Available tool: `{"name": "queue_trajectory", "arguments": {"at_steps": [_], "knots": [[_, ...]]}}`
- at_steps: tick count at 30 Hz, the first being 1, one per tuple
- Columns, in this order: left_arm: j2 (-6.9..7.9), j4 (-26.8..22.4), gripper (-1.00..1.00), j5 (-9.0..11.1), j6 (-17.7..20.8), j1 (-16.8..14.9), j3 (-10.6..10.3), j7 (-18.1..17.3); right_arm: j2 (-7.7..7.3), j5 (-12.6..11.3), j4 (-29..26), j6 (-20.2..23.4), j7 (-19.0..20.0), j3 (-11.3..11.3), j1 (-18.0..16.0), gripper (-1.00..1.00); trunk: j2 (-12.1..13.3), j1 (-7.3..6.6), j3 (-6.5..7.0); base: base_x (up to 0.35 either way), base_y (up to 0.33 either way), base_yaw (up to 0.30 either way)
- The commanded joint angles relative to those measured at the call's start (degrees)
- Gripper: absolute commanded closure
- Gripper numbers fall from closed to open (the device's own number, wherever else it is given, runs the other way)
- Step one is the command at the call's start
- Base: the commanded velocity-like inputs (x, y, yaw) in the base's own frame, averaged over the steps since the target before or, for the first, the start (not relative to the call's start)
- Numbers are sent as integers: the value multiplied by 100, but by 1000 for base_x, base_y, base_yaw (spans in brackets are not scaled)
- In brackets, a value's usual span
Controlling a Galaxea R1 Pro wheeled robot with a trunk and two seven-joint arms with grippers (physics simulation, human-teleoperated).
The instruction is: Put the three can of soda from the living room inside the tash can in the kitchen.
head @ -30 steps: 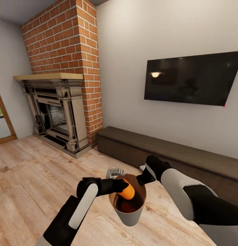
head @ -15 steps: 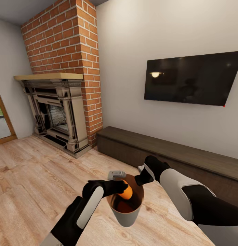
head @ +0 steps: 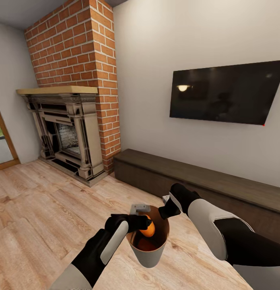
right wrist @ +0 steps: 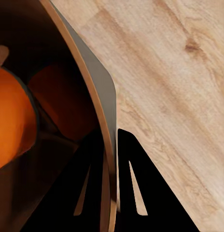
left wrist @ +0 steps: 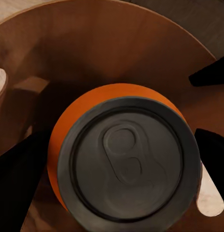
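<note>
Both tools [head: 143, 222] [head: 166, 210] clamped, arms forward

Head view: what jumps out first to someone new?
The bright orange soda can held by the left gripper inside the tapered copper-lined, grey-walled bin, whose rim the right gripper pinches above the wood floor. Behind stand a red-brick fireplace at left and a black wall TV at right.
</note>
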Motion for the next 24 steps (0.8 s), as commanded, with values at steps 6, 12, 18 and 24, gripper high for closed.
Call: {"name": "queue_trajectory", "arguments": {"at_steps": [6,12,18,24], "knots": [[-31,412,100,-1,-242,-60,-49,2,4,-114,-2,16,40,-81,-3,100,0,0,1,0,0,0],[-55,608,100,-2,-352,-72,-57,12,-1,-114,-2,15,40,-81,-3,100,0,0,1,0,0,0],[-58,692,-100,-2,-426,-74,-58,101,-1,-114,-2,15,40,-81,-3,100,0,0,1,0,0,0],[-64,783,-100,-2,-533,-74,-58,117,3,-114,4,15,40,-81,-3,100,0,0,1,0,0,0]]}}
